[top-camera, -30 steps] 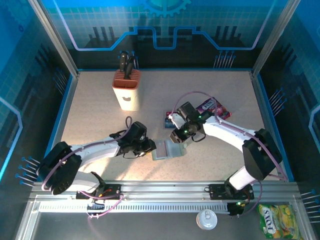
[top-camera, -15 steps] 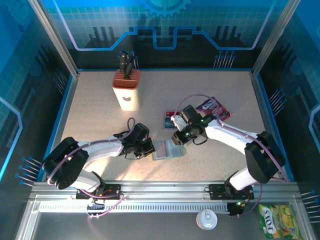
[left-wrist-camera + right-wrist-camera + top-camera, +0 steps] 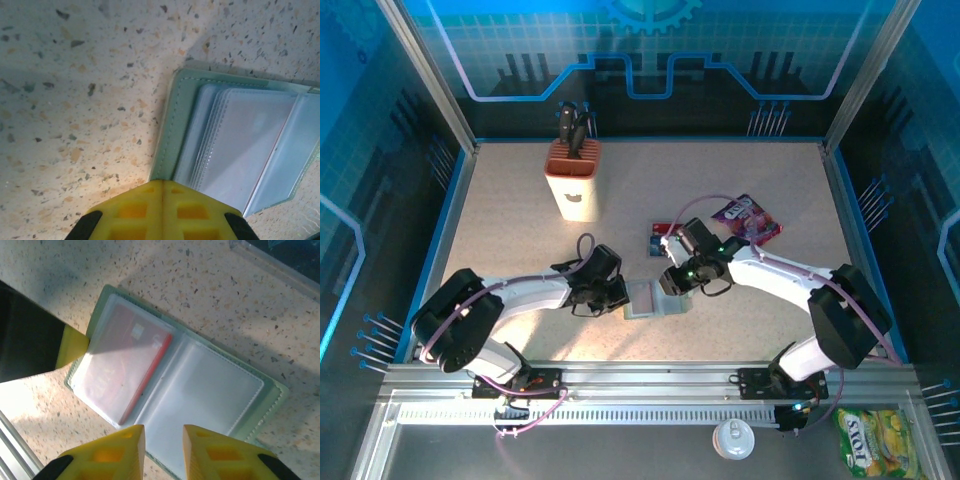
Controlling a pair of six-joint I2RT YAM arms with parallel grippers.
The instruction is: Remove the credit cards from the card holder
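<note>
Plastic-sleeved card holder (image 3: 648, 299) lies open on the bench (image 3: 520, 230), floppy, slick; one thin, stiff credit card (image 3: 127, 367) in its nine-o'clock pocket. Left end effector (image 3: 162, 207), pressed together, at that edge; right end effector (image 3: 162, 440) slightly spread, empty. Pinch the card's red edge, I'd say.

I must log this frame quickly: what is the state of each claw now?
Left claw: closed, at the card holder's edge; grip cannot be told.
Right claw: slightly open, above it.
</note>
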